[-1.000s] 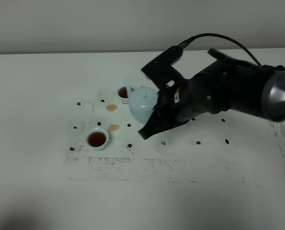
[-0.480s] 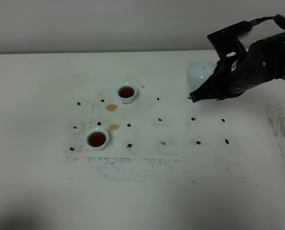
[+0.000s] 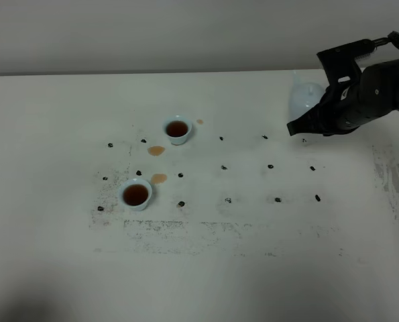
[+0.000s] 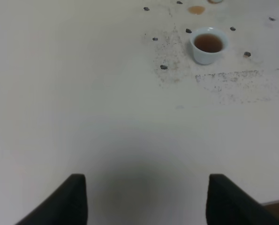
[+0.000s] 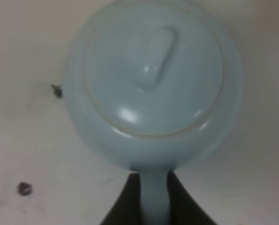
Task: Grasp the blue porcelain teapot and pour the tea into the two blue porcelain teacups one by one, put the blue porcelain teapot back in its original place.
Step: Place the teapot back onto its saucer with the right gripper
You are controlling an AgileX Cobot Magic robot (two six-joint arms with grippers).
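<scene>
The blue porcelain teapot is at the far right of the table, upright and partly hidden behind my right arm. In the right wrist view I look down on its lid and knob. My right gripper is shut on the pot's loop handle. It also shows in the exterior high view. The two blue porcelain teacups stand left of centre, the far one and the near one, both holding dark reddish-brown tea. My left gripper is open and empty over bare table. A filled cup lies well ahead of it.
Small tea puddles lie on the table near the cups. Several dark specks are scattered across the white table. A grey wall runs behind the table's far edge.
My right arm has carried the teapot from beside the far cup, where it was tilted, to the right and back. The pot is upright now. The cups have not moved.
</scene>
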